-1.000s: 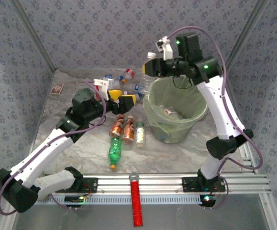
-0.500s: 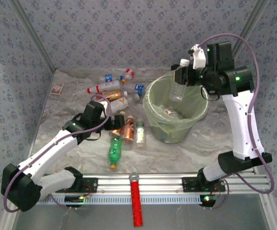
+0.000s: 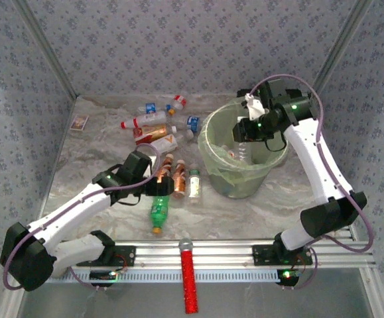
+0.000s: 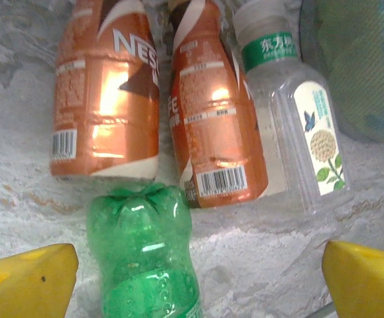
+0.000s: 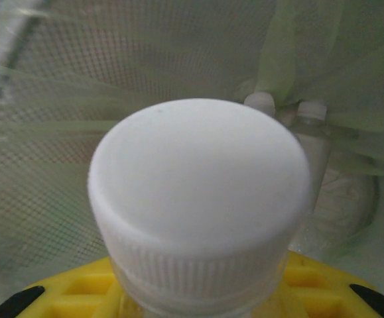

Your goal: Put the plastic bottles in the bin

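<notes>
My left gripper point(image 3: 157, 187) hangs open low over the table, its yellow fingertips point(image 4: 26, 281) on either side of the base of a green bottle point(image 4: 145, 258) without touching it. Just beyond lie two copper-orange bottles point(image 4: 105, 99) and a clear white-capped bottle point(image 4: 291, 126). Down inside the pale-green bin point(image 3: 235, 182), my right gripper point(image 3: 248, 129) is shut on a clear bottle point(image 3: 245, 149). The held bottle's white cap point(image 5: 198, 199) sits close to the right wrist camera, above the yellow jaws. More bottles point(image 5: 311, 132) lie at the bin's bottom.
Several more bottles point(image 3: 155, 122) are scattered at the back left of the bin. A small brown-framed card point(image 3: 79, 122) lies by the left wall. A red stick with a grey tip point(image 3: 189, 275) rests across the front rail.
My right gripper has swung from above the bin's far rim down into the bin with its bottle. My left gripper has come nearer and lower, from the back bottles to the green one.
</notes>
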`<act>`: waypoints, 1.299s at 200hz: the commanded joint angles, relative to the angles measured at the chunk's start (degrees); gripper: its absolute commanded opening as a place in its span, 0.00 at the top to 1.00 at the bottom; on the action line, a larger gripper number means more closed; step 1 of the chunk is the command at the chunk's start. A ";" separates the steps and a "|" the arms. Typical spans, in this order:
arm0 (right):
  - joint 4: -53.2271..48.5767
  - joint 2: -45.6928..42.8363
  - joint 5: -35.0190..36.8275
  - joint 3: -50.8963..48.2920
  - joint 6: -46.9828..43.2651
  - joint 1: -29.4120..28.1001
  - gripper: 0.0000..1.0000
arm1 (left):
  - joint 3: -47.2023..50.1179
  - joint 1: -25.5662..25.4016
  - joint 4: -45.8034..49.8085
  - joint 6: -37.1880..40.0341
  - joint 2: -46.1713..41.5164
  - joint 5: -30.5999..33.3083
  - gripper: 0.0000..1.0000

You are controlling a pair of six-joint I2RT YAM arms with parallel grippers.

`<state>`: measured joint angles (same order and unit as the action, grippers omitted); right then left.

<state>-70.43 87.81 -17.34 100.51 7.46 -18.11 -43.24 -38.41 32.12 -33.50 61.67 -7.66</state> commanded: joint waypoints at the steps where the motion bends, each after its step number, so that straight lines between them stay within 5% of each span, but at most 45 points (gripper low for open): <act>1: 2.19 1.49 -1.37 -2.46 -1.26 -0.77 0.64 | 0.64 -0.76 2.42 0.54 0.68 -1.08 0.05; 76: 9.65 3.97 -5.69 -11.90 0.10 -1.68 0.59 | 1.61 -2.20 6.38 -1.27 2.60 0.34 0.04; 121: 11.90 3.61 -6.12 -14.37 1.15 -1.04 0.35 | 3.20 -3.79 6.42 -2.70 2.49 0.35 0.02; 148: 10.76 3.01 -5.41 -12.89 0.86 -0.71 0.26 | 3.25 -4.21 6.38 -2.87 2.91 0.38 0.00; 260: 1.72 -4.04 -3.75 -0.61 -0.19 2.88 0.19 | 6.25 -7.92 6.38 -5.76 3.25 -1.04 0.00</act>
<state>-65.10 85.86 -20.82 96.77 8.10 -16.40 -38.02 -45.69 37.36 -37.60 65.39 -8.32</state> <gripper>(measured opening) 0.804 0.998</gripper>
